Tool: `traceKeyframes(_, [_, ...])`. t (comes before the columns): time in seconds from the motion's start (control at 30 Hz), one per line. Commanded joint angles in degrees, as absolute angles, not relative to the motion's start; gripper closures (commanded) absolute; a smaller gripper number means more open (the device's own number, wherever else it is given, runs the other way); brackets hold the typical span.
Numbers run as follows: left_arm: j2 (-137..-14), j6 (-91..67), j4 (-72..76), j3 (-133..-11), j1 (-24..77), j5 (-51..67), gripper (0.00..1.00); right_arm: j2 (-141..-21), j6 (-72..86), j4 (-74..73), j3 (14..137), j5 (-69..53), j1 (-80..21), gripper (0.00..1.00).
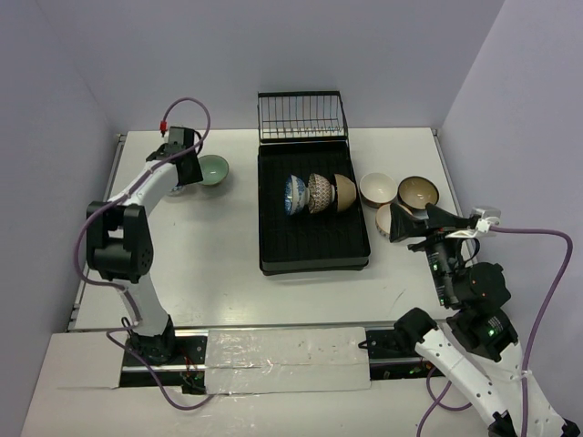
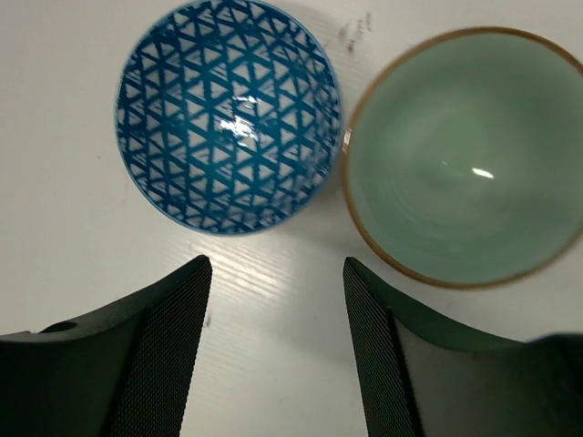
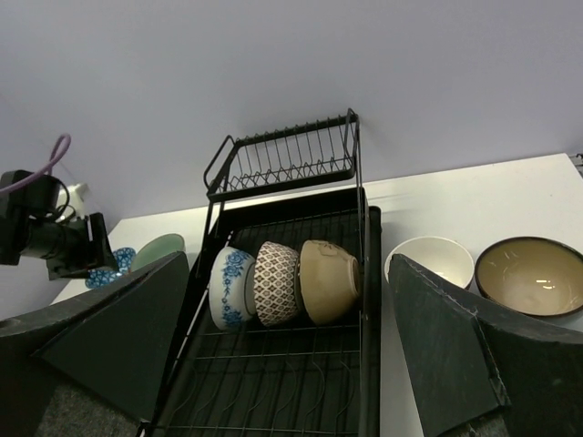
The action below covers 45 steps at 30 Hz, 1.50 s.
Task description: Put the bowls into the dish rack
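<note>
1. White tabletop [image 1: 228,264] and pale lilac walls frame the scene. The left gripper [image 2: 276,273] hangs over the table's far left part with its two dark fingers [image 2: 164,346] spread, and only bare table shows in the gap between them.
2. Just beyond those fingertips sits the blue triangle-patterned bowl [image 2: 228,114], upright on the table. The pale green bowl [image 2: 460,155] with a brown rim is close beside it on the right, and their rims almost meet.
3. The right gripper [image 1: 412,226] is on the right of the table with its jaws wide apart. In the wrist view its fingers [image 3: 118,337] frame open space and pinch nothing.
4. A cream bowl [image 1: 384,218] is partly hidden by this gripper. I cannot tell whether they touch.
5. Further back on the same side stand a white bowl [image 1: 377,188] and a tan bowl with a dark rim [image 1: 417,193], next to each other, both upright.
6. The dish rack [image 1: 314,255] lies in the middle of the table between the two arms, with its wire basket [image 1: 302,116] at the far end.
7. On the rack's ribbed floor three bowls are tipped on edge in a row, nested against one another: a blue-and-white bowl [image 1: 293,194], a brown-patterned bowl [image 1: 318,193] and a plain tan bowl [image 1: 344,192].
</note>
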<state>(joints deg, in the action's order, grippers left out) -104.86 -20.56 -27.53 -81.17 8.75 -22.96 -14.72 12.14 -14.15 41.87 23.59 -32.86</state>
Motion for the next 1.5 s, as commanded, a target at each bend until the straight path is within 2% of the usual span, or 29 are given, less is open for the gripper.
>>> traceKeyframes(0.0, [-107.5, -15.0, -29.8, -87.6, 7.3, -23.2, 0.36, -14.1, 12.0, -12.5, 41.4, 23.2, -33.6, 0.02])
traceKeyframes(0.33, [-112.7, -5.4, -31.6, -90.9, 5.9, -18.5, 0.4, -15.1, 11.9, -12.4, 41.5, 23.0, -33.7, 0.02])
traceKeyframes(1.0, [-117.4, -4.0, -32.3, -93.4, 4.7, -16.3, 0.52, -15.5, 12.0, -12.4, 41.4, 23.2, -33.7, 0.02])
traceKeyframes(1.1, [-117.4, -4.0, -32.2, -93.0, 4.8, -15.8, 0.56, -15.7, 11.9, -12.6, 41.6, 23.1, -33.7, 0.02])
traceKeyframes(1.47, [-117.4, -5.3, -32.9, -91.4, 4.7, -15.7, 0.81, -15.5, 12.1, -12.4, 41.3, 22.9, -33.7, 0.02])
